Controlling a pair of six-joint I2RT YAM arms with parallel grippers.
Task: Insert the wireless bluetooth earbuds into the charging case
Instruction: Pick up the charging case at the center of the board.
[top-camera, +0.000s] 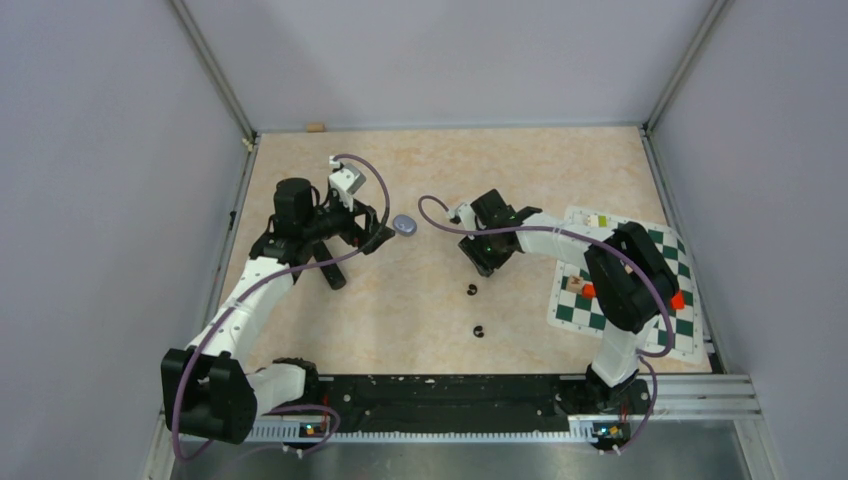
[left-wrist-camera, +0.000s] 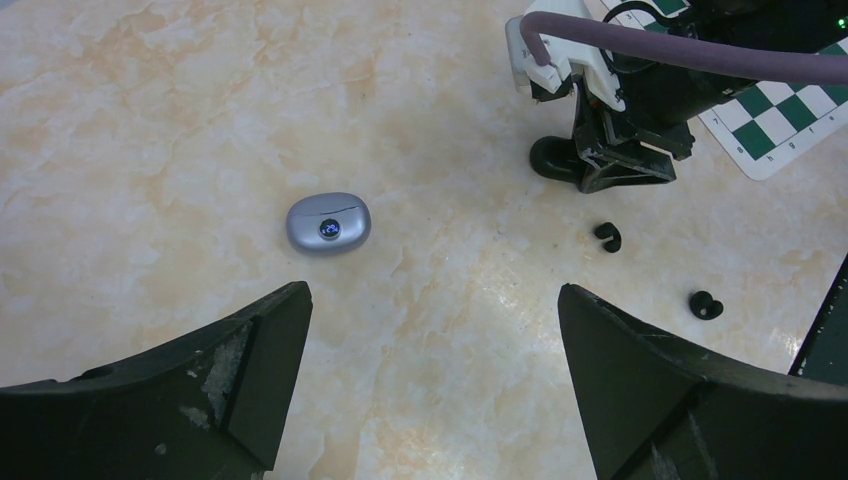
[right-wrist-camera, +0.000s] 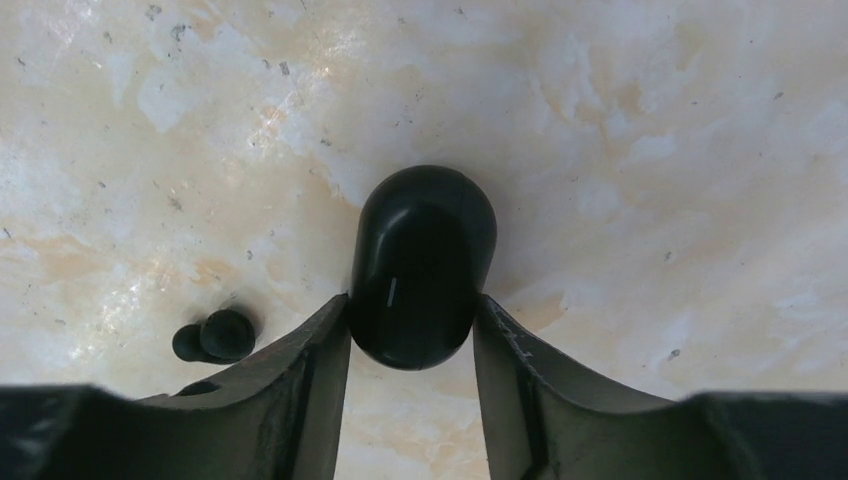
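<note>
A: Where were the left fingers (left-wrist-camera: 250, 370)?
B: Spread wide and empty, over the silver case (left-wrist-camera: 328, 222) on the tabletop (left-wrist-camera: 150, 120).
A: And the right fingers (right-wrist-camera: 300, 390)?
B: Pinched on the black case (right-wrist-camera: 421, 265), with the black earbuds (left-wrist-camera: 608, 236) loose nearby. It likely needed its lid opened next.

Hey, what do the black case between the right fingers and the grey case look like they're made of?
The black case: likely hard plastic, glossy; sharp reflections run along its rounded shell. The grey case: probably plastic with a satin metallic finish; soft sheen, small lit display.
</note>
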